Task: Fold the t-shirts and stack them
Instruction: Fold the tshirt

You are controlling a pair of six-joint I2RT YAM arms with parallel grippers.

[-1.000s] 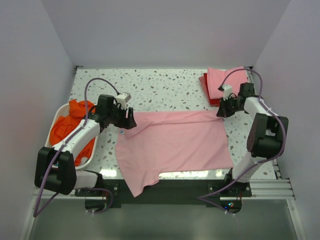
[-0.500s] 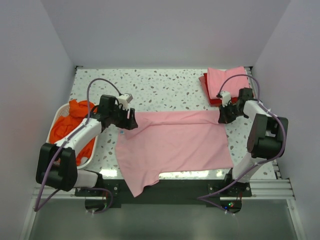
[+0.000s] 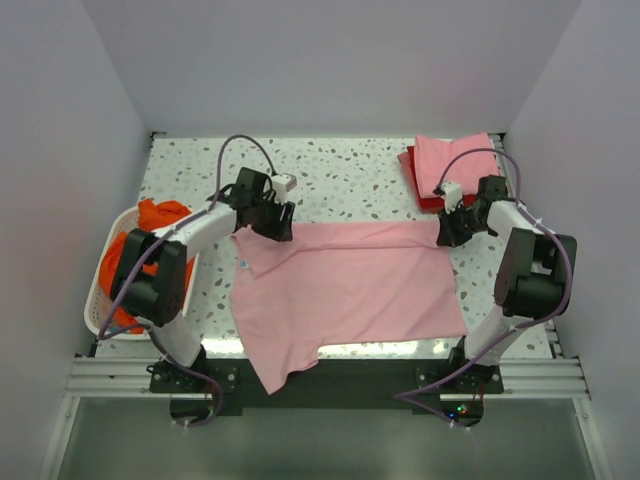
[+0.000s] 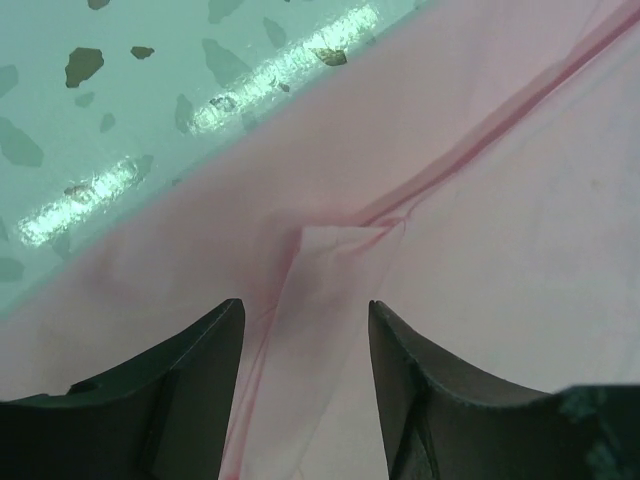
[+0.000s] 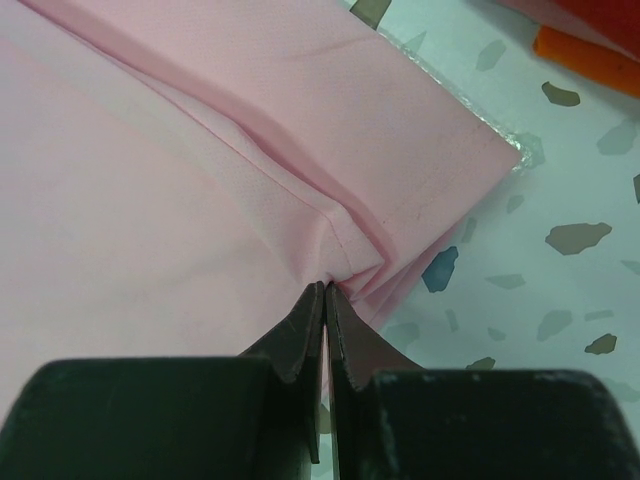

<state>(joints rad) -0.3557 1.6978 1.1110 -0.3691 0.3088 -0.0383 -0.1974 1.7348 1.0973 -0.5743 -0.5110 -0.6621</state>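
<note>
A light pink t-shirt (image 3: pixel 350 285) lies spread flat across the middle of the table, one sleeve hanging over the near edge. My left gripper (image 3: pixel 276 222) hovers at its far left corner; in the left wrist view it (image 4: pixel 305 310) stands open over a small fold in the pink cloth (image 4: pixel 480 230). My right gripper (image 3: pixel 446 232) is at the far right corner, and in the right wrist view it (image 5: pixel 325 287) is shut on a bunched hem of the shirt (image 5: pixel 180 180). A folded pink t-shirt (image 3: pixel 455 158) rests on a red one (image 3: pixel 412 170) at the back right.
A white slotted basket (image 3: pixel 104 300) at the left edge holds crumpled orange t-shirts (image 3: pixel 135 250). Speckled tabletop (image 3: pixel 340 175) shows behind the spread shirt. White walls close in the back and both sides.
My left arm has swung right and away from the basket to the shirt's far left corner, its jaws narrowing a little. The right gripper has barely moved and keeps its grip on the hem.
</note>
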